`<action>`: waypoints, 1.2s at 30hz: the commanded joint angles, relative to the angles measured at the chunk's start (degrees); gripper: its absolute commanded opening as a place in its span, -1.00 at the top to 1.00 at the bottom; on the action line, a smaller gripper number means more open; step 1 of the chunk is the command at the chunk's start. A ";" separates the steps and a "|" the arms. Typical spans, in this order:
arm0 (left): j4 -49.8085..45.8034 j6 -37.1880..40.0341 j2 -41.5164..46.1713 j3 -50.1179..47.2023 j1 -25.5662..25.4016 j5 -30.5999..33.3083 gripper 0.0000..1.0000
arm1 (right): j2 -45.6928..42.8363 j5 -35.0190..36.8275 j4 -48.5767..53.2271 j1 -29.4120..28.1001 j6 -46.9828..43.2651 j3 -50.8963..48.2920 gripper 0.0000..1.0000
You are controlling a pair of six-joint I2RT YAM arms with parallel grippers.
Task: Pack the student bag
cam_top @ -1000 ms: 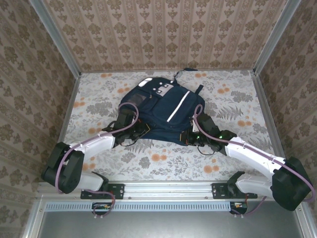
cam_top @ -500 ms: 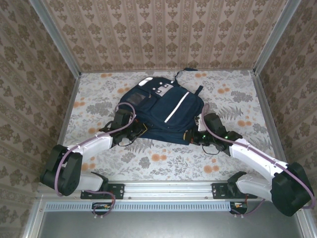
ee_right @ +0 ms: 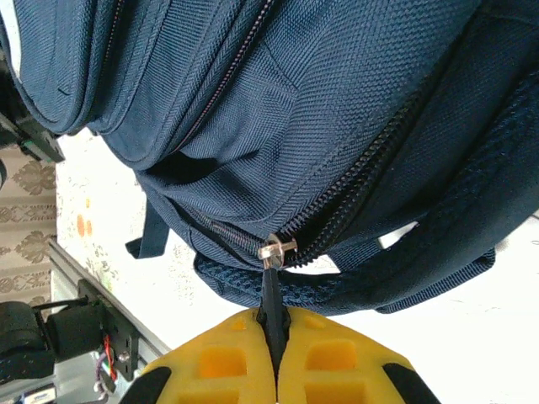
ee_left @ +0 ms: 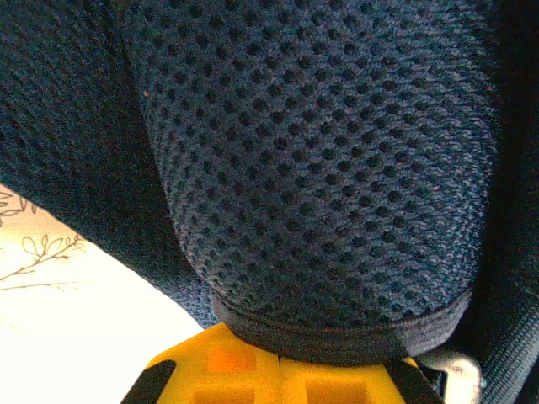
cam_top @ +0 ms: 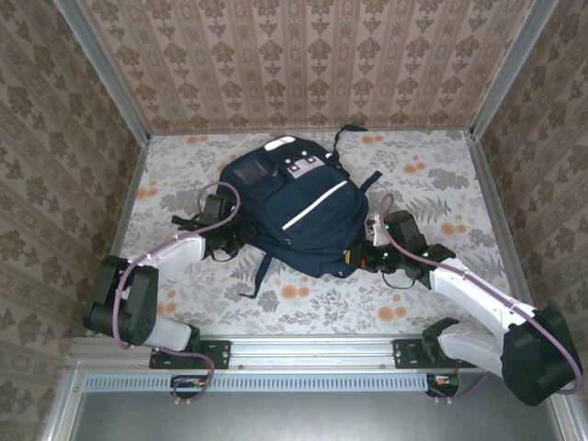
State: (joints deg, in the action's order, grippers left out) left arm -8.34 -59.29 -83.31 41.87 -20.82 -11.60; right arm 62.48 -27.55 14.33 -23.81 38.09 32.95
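The student bag [cam_top: 303, 207], navy with a white stripe and a clear pocket window, lies front-up on the floral table. My left gripper [cam_top: 230, 241] is at its left edge. Close up, its yellow fingers [ee_left: 244, 379] are pressed together and the bound edge of the bag's mesh strap [ee_left: 337, 168] lies across their tips. My right gripper [cam_top: 356, 260] is at the bag's near right corner, shut on the black zipper pull [ee_right: 271, 290]. The silver slider [ee_right: 278, 250] sits just above the pull. Beyond the slider the zipper teeth [ee_right: 370, 172] stand parted.
A dark strap [cam_top: 260, 274] trails from the bag toward the near edge. The carry loop [cam_top: 344, 134] points at the back wall. Patterned walls close in the table on three sides, and a metal rail [cam_top: 303, 351] runs along the front.
The bag has swung and slid toward the back left, and a strap now trails out at its near side. My left gripper moved left and my right gripper followed the bag's corner.
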 commanded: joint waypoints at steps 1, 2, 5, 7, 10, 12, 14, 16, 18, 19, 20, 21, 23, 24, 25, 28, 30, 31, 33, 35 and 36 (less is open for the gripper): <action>-5.41 5.01 -5.30 7.72 3.55 9.49 0.46 | 2.44 0.65 1.95 -1.34 1.09 -0.51 1.00; -6.85 5.88 -6.95 10.37 3.59 8.30 0.30 | 3.60 0.79 1.12 -2.70 1.47 0.08 1.00; -8.17 6.30 -12.76 17.72 3.26 2.54 0.02 | 7.89 1.79 -2.53 -7.39 3.66 2.33 1.00; -10.77 9.44 -17.82 26.48 1.82 0.30 -0.04 | 10.89 2.85 -5.07 -10.20 4.90 4.28 1.00; -18.75 12.15 -26.04 39.96 1.33 -4.38 -0.06 | 15.60 4.93 -8.17 -11.47 6.23 7.04 1.00; -21.00 10.78 -26.04 41.65 1.70 -4.14 -0.08 | 19.27 5.95 -10.95 -11.54 7.36 8.42 1.00; -20.27 9.52 -22.13 38.14 1.92 -1.85 -0.12 | 22.54 5.67 -13.98 -11.52 8.84 9.78 1.00; -20.36 7.46 -17.87 33.36 2.31 -1.31 -0.12 | 25.55 4.48 -17.22 -11.61 10.62 10.85 1.00; -16.78 4.32 -13.12 25.56 2.37 -3.99 -0.12 | 28.07 3.72 -20.66 -12.00 12.54 11.72 1.00; -14.22 2.50 -10.65 21.84 2.00 -5.18 -0.12 | 28.96 3.67 -21.67 -12.25 13.24 12.10 1.00; -10.01 0.49 -8.45 16.88 1.24 -7.03 -0.13 | 29.87 3.58 -22.57 -12.62 13.78 12.67 1.00; -6.10 -1.27 -6.11 13.09 0.40 -8.63 -0.17 | 30.82 3.31 -23.20 -12.95 14.13 13.36 1.00; -2.34 -3.17 -3.36 8.84 -1.71 -9.38 -0.23 | 32.32 2.99 -23.22 -13.59 14.21 14.84 1.00; -1.09 -3.65 -2.49 7.55 -2.81 -9.48 -0.26 | 33.04 2.79 -23.03 -13.76 14.30 15.47 1.00; -0.30 -3.86 -2.02 7.01 -3.64 -9.46 -0.27 | 33.45 2.41 -23.14 -13.82 14.37 15.83 1.00; 1.99 -4.16 -1.34 6.30 -4.93 -9.58 -0.31 | 34.18 1.84 -22.94 -14.13 14.52 16.53 1.00; 3.75 -4.24 -1.45 6.42 -4.94 -9.46 -0.31 | 34.17 1.80 -23.12 -14.29 14.64 16.53 1.00; 4.07 -4.26 -1.73 6.60 -4.97 -9.33 -0.30 | 34.09 1.68 -23.14 -14.33 14.64 16.53 1.00; 5.47 -4.34 -2.60 6.89 -6.83 -9.57 -0.28 | 33.94 1.58 -23.03 -14.49 14.67 16.47 1.00; 6.86 -4.33 -3.83 7.05 -7.19 -9.93 -0.25 | 33.94 1.45 -23.08 -14.64 14.81 16.42 1.00; 7.77 -4.50 -4.43 7.03 -7.29 -10.09 -0.23 | 33.94 1.27 -23.09 -14.74 14.82 16.42 1.00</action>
State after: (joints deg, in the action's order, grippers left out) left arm -4.75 -62.61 -86.63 48.07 -27.44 -20.49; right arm 95.55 -24.53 -7.66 -37.98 52.12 48.29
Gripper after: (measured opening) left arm 0.625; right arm 0.065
